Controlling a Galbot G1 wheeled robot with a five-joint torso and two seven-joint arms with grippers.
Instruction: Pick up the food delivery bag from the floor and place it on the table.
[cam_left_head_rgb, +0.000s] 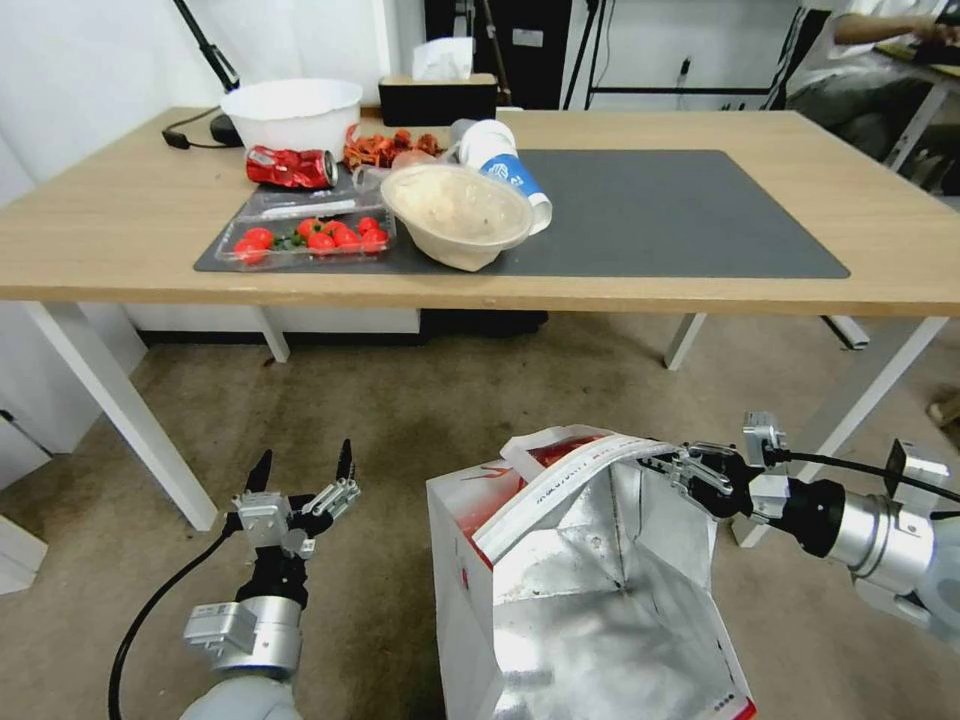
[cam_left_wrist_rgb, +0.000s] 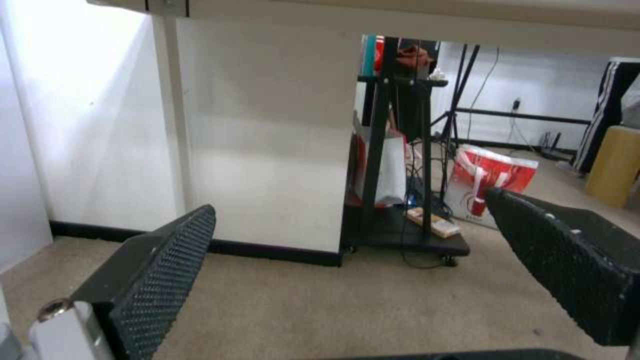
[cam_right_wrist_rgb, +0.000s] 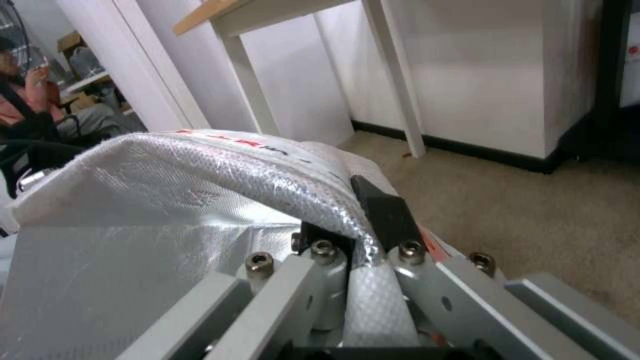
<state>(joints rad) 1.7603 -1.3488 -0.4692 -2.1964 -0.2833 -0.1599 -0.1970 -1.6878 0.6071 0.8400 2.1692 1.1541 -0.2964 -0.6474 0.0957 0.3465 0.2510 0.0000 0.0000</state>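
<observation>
While 1 end effector (cam_left_head_rgb: 662, 462) pinches 1 strap (cam_left_head_rgb: 560, 490).

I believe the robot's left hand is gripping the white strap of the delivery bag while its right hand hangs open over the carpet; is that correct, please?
The sides are swapped. The right hand is shut on the white strap of the food delivery bag, as the head and right wrist views show. The left hand hangs open over the floor.

Nothing can be read: the print on the food delivery bag (cam_left_head_rgb: 560, 560), its strap (cam_right_wrist_rgb: 220, 175) and the blue-and-white cup (cam_left_head_rgb: 505, 165) is too small to make out.
</observation>
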